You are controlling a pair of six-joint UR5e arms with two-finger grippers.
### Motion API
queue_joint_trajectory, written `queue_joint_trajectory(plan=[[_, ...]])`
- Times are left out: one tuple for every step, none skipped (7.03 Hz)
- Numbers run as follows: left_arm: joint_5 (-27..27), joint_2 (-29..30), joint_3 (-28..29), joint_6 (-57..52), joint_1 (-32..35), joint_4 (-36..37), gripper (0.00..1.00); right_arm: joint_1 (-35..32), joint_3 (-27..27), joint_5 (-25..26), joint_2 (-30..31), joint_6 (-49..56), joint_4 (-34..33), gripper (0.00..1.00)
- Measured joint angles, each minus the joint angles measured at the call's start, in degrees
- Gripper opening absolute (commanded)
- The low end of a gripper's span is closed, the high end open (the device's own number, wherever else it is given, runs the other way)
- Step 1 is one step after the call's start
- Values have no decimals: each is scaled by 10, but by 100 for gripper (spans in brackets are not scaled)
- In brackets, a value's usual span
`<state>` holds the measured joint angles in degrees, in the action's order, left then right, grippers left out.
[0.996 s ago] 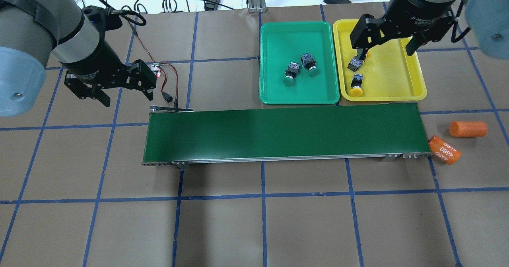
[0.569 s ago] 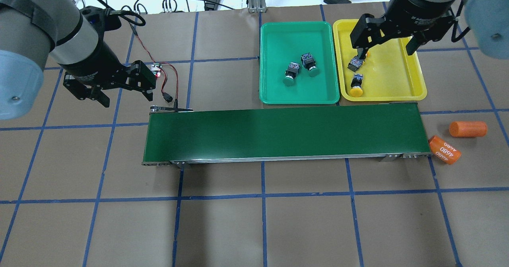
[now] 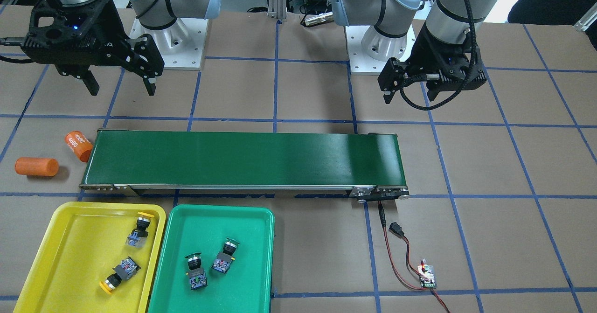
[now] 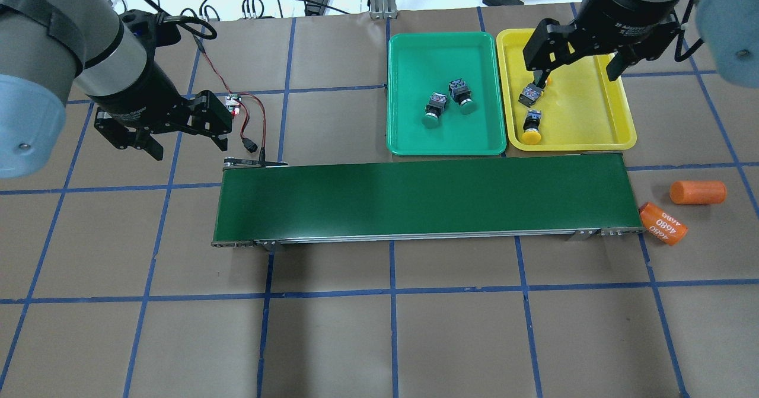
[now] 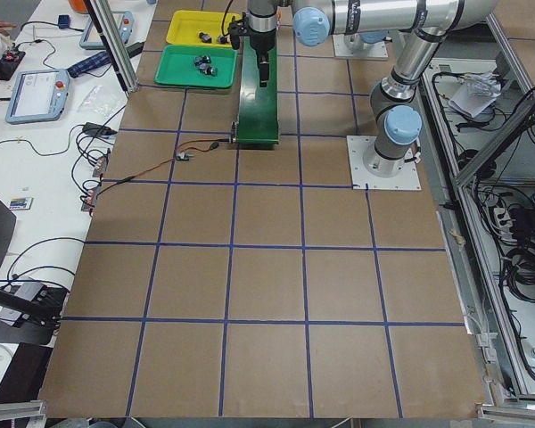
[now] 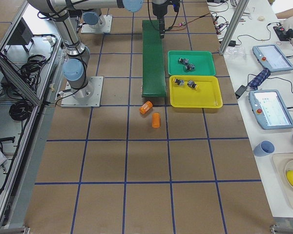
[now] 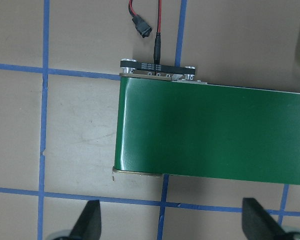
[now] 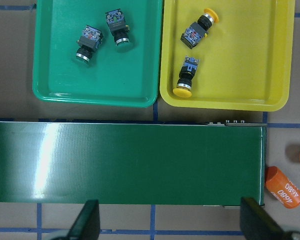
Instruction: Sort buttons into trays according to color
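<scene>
Two green buttons (image 4: 433,108) (image 4: 462,96) lie on their sides in the green tray (image 4: 442,60). In the yellow tray (image 4: 587,113) lie two yellow buttons (image 4: 531,126) (image 4: 531,94). My right gripper (image 4: 574,77) hangs open and empty above the belt's right part. The right wrist view looks down on both trays (image 8: 55,75) (image 8: 250,60) and all the buttons. My left gripper (image 4: 190,147) is open and empty above the belt's left end, its fingers (image 7: 87,222) apart.
A long dark-green conveyor belt (image 4: 421,199) runs across the table in front of the trays. Two orange cylinders (image 4: 697,191) (image 4: 663,223) lie off its right end. A small circuit board (image 4: 232,104) with red-black wires sits near the left gripper.
Both arms have shifted only very slightly. The buttons lie where they were, and both grippers stay open.
</scene>
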<state>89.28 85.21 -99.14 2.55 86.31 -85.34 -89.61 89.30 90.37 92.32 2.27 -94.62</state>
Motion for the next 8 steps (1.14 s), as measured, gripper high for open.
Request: queue_joint_trajectory(plan=[[0, 1, 0, 0, 0, 0, 100, 0, 0, -1, 1, 0, 1, 100], [-1, 1, 0, 0, 0, 0, 100, -1, 0, -2, 2, 0, 1, 100], [-3, -1, 0, 0, 0, 0, 100, -1, 1, -3, 2, 1, 0, 100], [-4, 0, 0, 0, 0, 0, 100, -1, 1, -4, 1, 1, -1, 100], [-4, 0, 1, 0, 1, 0, 100, -1, 3, -4, 1, 1, -1, 100], [-3, 0, 0, 0, 1, 0, 100, -1, 6, -3, 1, 0, 1, 100], [-2, 0, 0, 0, 1, 0, 100, 0, 7, -3, 1, 0, 2, 100], [-2, 0, 0, 0, 1, 0, 100, 0, 8, -3, 1, 0, 4, 100]])
